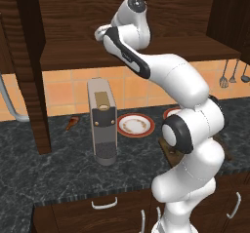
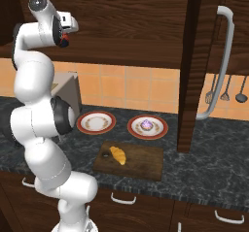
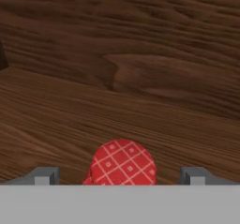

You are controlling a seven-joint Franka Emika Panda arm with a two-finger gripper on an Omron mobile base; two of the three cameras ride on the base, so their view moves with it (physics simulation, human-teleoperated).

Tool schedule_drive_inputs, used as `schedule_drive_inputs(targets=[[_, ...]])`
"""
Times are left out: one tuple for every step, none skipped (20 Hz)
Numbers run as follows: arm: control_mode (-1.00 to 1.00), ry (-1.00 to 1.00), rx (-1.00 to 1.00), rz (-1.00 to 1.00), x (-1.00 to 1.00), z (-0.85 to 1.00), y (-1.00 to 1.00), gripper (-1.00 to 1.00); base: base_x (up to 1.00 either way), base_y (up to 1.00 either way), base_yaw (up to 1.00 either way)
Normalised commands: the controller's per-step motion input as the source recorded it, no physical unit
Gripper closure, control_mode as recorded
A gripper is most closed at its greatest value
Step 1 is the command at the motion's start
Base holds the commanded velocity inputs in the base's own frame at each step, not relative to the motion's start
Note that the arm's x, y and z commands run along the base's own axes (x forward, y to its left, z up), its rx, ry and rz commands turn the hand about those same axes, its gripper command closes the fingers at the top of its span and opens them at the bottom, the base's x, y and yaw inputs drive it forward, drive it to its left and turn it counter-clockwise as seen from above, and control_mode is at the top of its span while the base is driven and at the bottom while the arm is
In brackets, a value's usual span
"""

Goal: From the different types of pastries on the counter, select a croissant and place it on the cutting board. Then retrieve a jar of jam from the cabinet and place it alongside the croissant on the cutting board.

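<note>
In the hand view the jar of jam (image 3: 123, 163), with its red checked lid, stands on the cabinet's wooden shelf (image 3: 51, 120). It sits between the two fingertips (image 3: 45, 175) of my gripper (image 3: 120, 177), which is open and not touching it. In the right base view my hand (image 2: 67, 26) reaches into the cabinet (image 2: 131, 27), with a bit of red under it. The golden croissant (image 2: 118, 155) lies on the dark cutting board (image 2: 143, 164) on the counter (image 2: 209, 168). The purple cupcake (image 2: 146, 124) sits on a red-rimmed plate (image 2: 158, 131).
A second red-rimmed plate (image 2: 96, 122) is empty beside the cupcake's plate. A grey coffee machine (image 1: 101, 122) stands on the counter left of the plates. A dark cabinet post (image 2: 188, 80) stands right of the board. Utensils (image 2: 224, 92) hang on the tiled wall.
</note>
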Motion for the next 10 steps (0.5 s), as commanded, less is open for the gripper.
schedule_drive_inputs(targets=[[-1.00,0.00,0.00,0.00,0.09,-0.13,0.00,-1.00,0.00,0.00,0.00],[-1.00,0.00,0.00,0.00,0.15,-0.14,0.00,-1.00,0.00,0.00,0.00],[-1.00,0.00,0.00,0.00,0.21,-0.11,0.00,-1.00,0.00,0.00,0.00],[-1.00,0.00,0.00,0.00,0.22,-0.09,0.00,-1.00,0.00,0.00,0.00],[-1.00,0.00,0.00,0.00,0.14,-0.13,0.00,-1.00,0.00,0.00,0.00],[-1.00,0.00,0.00,0.00,0.02,-0.10,0.00,-1.00,0.00,0.00,0.00],[-1.00,0.00,0.00,0.00,0.02,0.00,0.00,-1.00,0.00,0.00,0.00],[-1.00,0.00,-0.01,0.00,0.00,0.00,0.00,-1.00,0.00,0.00,0.00],[-1.00,0.00,0.00,0.00,0.00,0.00,0.01,-1.00,0.00,0.00,0.00],[-1.00,0.00,-0.01,0.00,0.00,0.00,0.09,-1.00,0.00,0.00,0.00]])
